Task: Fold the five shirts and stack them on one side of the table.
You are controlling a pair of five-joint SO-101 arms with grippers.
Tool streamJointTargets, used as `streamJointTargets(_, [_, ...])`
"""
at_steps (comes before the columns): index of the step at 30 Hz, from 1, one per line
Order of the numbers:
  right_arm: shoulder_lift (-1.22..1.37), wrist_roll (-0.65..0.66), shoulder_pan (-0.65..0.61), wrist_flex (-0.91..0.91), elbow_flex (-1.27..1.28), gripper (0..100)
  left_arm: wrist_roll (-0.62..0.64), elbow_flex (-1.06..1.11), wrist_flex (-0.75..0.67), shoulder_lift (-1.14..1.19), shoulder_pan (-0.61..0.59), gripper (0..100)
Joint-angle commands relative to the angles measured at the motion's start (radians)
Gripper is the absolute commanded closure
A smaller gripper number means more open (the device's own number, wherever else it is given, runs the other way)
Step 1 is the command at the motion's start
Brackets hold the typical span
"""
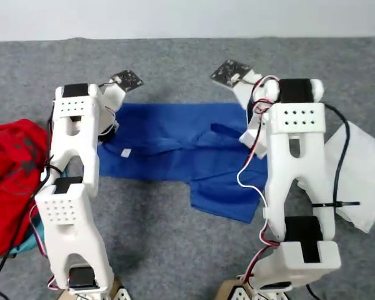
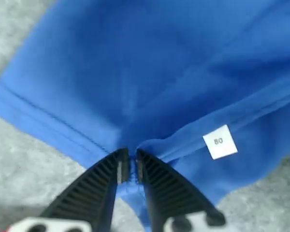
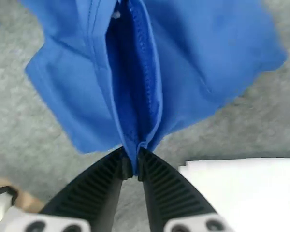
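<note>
Red shirt: a crumpled heap at 9 o'clock on the table, unfolded and partly under the left arm.
Left tool: narrowed to a slit and pinching the hem of the blue shirt, close to its small white tag.
Blue shirt: lies across the table's centre, half gathered, with one flap trailing toward 5 o'clock.
Right tool: clamped on a bunched fold at the blue shirt's 3 o'clock end.
White cloth: lies flat at 3 o'clock, just beside the right arm. It is probably another shirt.
Step in hand: likely a two-handed fold of the blue shirt, with both ends gripped.
Next move: probably lift both ends together and carry them evenly across. Uneven pull would skew the fold.
Edges and room: bare table lies open toward 12 and 6 o'clock. The 9 and 3 o'clock sides are crowded by the red heap and the white cloth, so a sideways sweep risks dragging them.
</note>
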Motion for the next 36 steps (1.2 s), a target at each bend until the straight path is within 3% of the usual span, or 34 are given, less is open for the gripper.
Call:
streamJointTargets(1, [-0.097,-0.017,-0.019,0.041,0.063,98.8,-0.012,-0.019,0.012,-0.003,-0.006,99])
streamJointTargets(15, [-0.294,-0.028,-0.028,0.035,0.334,98.8,-0.044,-0.019,0.057,-0.003,-0.060,99])
streamJointTargets(21, [-0.295,-0.026,-0.027,-0.053,0.425,98.8,-0.072,-0.015,0.080,0.000,-0.052,99])
streamJointTargets(30, [-0.308,-0.028,-0.024,-0.033,0.443,98.6,-0.074,-0.024,0.163,-0.011,-0.060,88])
streamJointTargets(36, [-0.308,-0.035,-0.021,0.042,0.364,89.0,-0.117,-0.102,0.273,-0.012,-0.069,88])
